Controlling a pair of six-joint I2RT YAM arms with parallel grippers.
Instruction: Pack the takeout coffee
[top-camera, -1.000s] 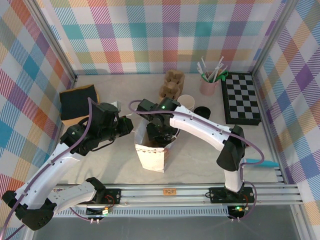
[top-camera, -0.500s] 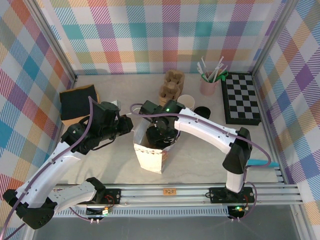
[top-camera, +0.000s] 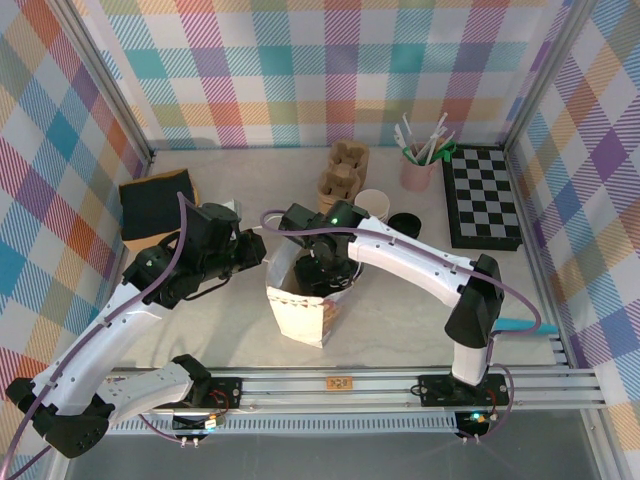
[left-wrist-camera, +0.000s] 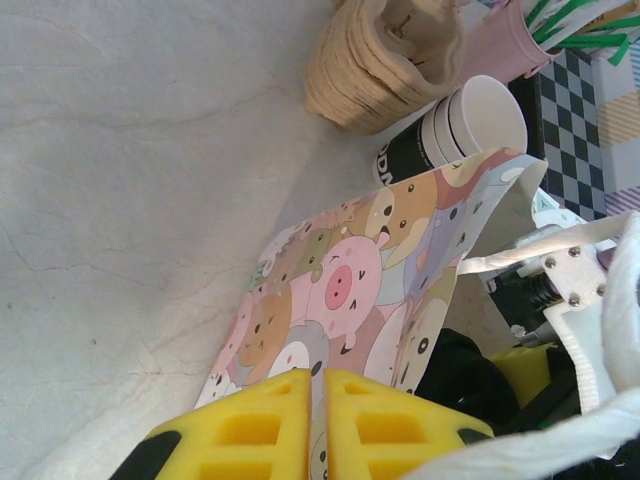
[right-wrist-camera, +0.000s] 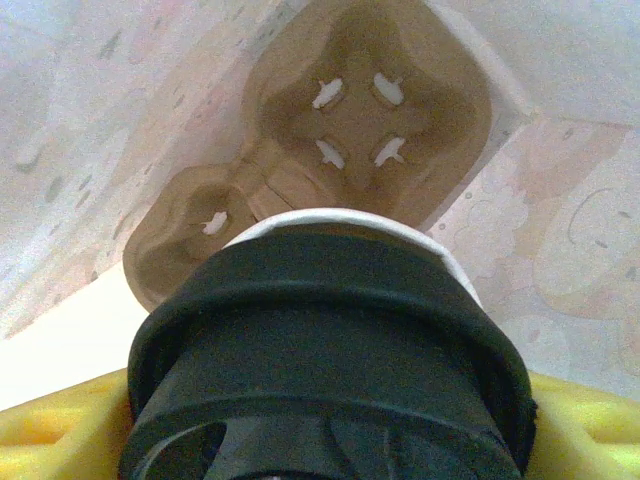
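Coffee (right-wrist-camera: 330, 380), one, inside one bag (top-camera: 300, 318)

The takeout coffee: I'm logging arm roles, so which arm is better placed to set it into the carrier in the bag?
Right. The right gripper is shut on the takeout coffee, inside the bag over the cardboard carrier. The left gripper is pinching the bag's rim, so it looks occupied.

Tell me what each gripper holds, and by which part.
The right gripper holds the coffee by its lidded top, inside the bag. The left gripper appears to pinch the bag's rim.
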